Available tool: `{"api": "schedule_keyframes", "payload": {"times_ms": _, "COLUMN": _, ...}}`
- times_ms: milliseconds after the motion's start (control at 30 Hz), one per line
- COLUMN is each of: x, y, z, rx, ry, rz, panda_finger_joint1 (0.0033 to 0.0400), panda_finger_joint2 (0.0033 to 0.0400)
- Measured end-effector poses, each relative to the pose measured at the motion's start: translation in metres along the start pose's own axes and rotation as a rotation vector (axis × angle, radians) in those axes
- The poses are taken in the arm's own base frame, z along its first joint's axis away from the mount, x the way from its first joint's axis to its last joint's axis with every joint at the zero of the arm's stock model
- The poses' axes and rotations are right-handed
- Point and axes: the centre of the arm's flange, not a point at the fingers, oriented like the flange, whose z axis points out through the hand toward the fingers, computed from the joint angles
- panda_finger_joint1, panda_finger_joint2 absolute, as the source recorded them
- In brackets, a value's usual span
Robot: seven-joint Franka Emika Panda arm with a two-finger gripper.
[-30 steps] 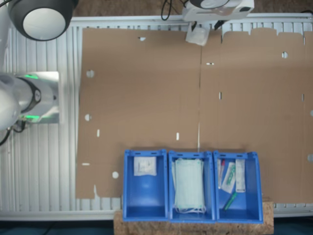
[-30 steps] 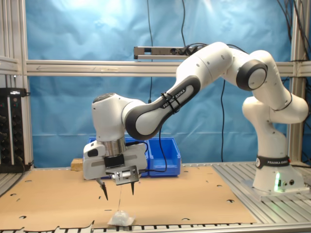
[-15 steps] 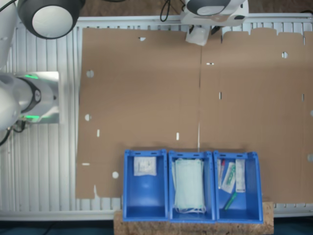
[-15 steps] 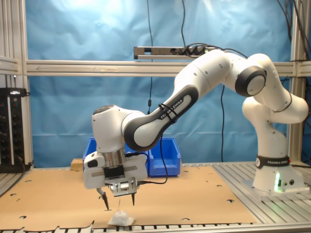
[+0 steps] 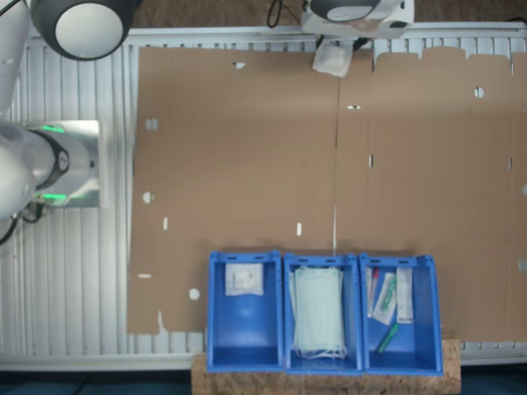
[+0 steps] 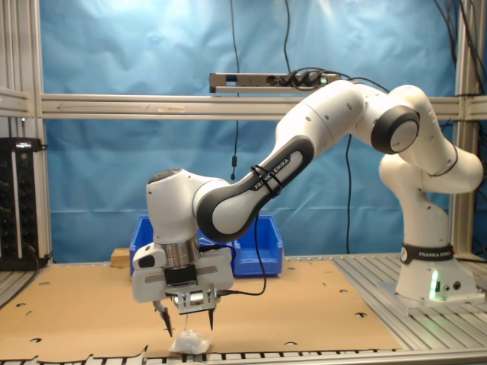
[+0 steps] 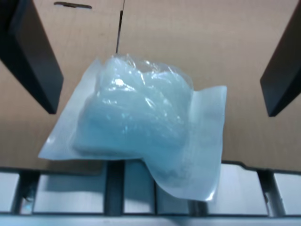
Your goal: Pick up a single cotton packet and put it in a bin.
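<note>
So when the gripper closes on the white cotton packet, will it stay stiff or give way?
The cotton packet looks puffy inside a thin, crinkled, glossy film, so it will probably squash between the fingers and may slip. Its flat sealed edges look limp and would likely droop. It seems light for its size. One edge overhangs the cardboard, so a push could shift it easily.

The worktop [image 5: 74,271] is ribbed metal, covered by flat brown cardboard sheets [image 5: 247,164]. A cotton packet [image 5: 332,59] lies at the cardboard's edge, partly overhanging the slats. Three blue bins [image 5: 321,313] sit side by side at the opposite edge, resting partly on a chipboard block [image 5: 325,383].
</note>
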Motion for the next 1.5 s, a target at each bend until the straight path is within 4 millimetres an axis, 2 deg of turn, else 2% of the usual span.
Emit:
{"api": "schedule_keyframes", "payload": {"times_ms": 500, "x": 0.000, "y": -0.001, "z": 0.020, "rx": 0.006, "ry": -0.013, "rz": 0.023, "panda_finger_joint1": 0.0400, "panda_finger_joint2": 0.0400}}
{"api": "schedule_keyframes", "payload": {"times_ms": 1500, "x": -0.002, "y": 0.003, "z": 0.032, "rx": 0.004, "ry": -0.028, "rz": 0.033, "panda_finger_joint1": 0.0400, "panda_finger_joint2": 0.0400}}
